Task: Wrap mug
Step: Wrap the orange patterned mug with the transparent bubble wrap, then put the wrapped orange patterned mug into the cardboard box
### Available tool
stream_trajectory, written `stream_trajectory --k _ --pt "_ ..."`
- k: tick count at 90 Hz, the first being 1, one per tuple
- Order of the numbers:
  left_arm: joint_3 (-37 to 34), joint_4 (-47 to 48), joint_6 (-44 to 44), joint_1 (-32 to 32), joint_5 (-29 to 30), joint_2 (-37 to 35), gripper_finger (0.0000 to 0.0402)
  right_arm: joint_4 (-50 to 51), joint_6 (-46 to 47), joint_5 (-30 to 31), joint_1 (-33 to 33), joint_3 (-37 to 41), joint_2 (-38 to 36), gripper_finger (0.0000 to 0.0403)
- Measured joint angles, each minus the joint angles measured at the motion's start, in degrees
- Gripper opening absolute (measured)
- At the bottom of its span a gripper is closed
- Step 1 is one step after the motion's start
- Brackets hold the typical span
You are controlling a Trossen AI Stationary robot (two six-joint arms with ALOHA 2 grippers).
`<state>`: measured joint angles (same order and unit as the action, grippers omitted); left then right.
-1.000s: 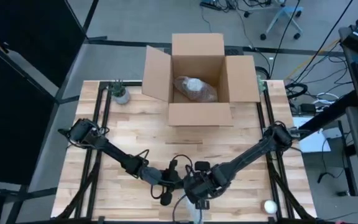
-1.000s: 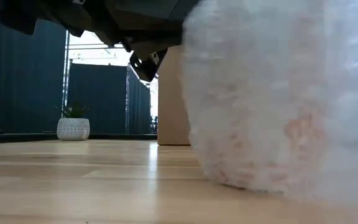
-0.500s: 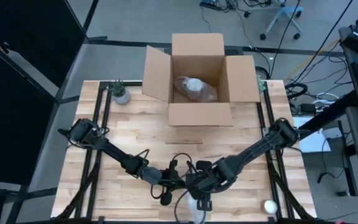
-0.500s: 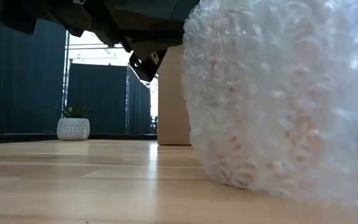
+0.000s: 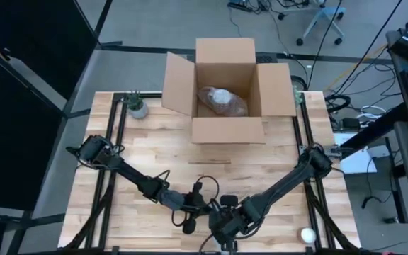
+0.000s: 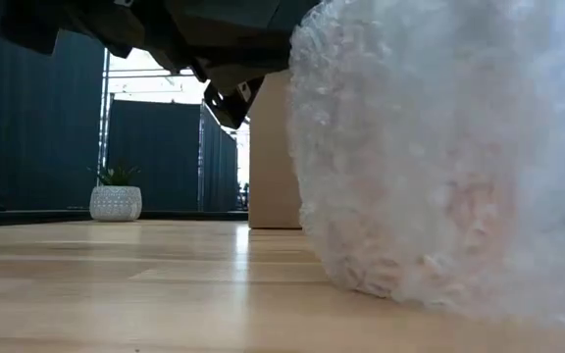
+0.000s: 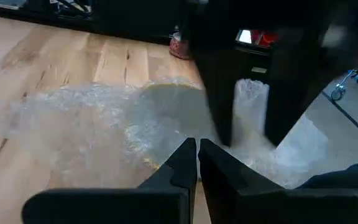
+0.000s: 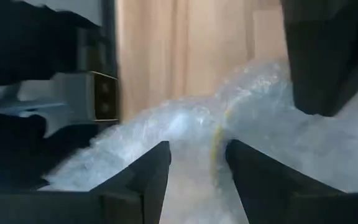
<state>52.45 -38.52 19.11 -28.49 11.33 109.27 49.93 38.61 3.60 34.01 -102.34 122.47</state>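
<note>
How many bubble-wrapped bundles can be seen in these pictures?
2. One bubble-wrapped bundle lies inside the open cardboard box at the table's far edge; the other bundle sits at the near edge, under both grippers. Others may be hidden.

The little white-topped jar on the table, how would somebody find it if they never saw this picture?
Start at the big open cardboard box at the far edge of the wooden table. Go to the opposite, near edge and into the corner on the right arm's side, past the right gripper. The white-topped jar stands there alone on bare wood: small, round and reddish, unlike the dark arms nearby.
</note>
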Motion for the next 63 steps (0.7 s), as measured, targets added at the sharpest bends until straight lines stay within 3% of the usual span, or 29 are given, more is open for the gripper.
stream_trajectory --k 27,35,47,63 --pt "-0.04 0.59 0.03 -0.23 -0.05 -0.86 0.0010 1.22 -1.83 -0.28 -0.14 -0.10 4.25 0.0151" --pt "-0.24 1.60 0.08 -0.80 -0.08 -2.21 0.0010 1.66 -1.64 -0.57 0.10 0.01 3.86 0.0117" --pt "-0.33 3.05 0.07 -2.23 -0.42 -6.39 0.0010 3.26 -2.39 0.84 0.93 0.27 2.18 0.0024" --pt "-0.24 9.56 0.10 -4.06 -0.44 -13.11 0.0010 5.27 -2.71 1.10 3.12 0.89 -1.39 0.0016"
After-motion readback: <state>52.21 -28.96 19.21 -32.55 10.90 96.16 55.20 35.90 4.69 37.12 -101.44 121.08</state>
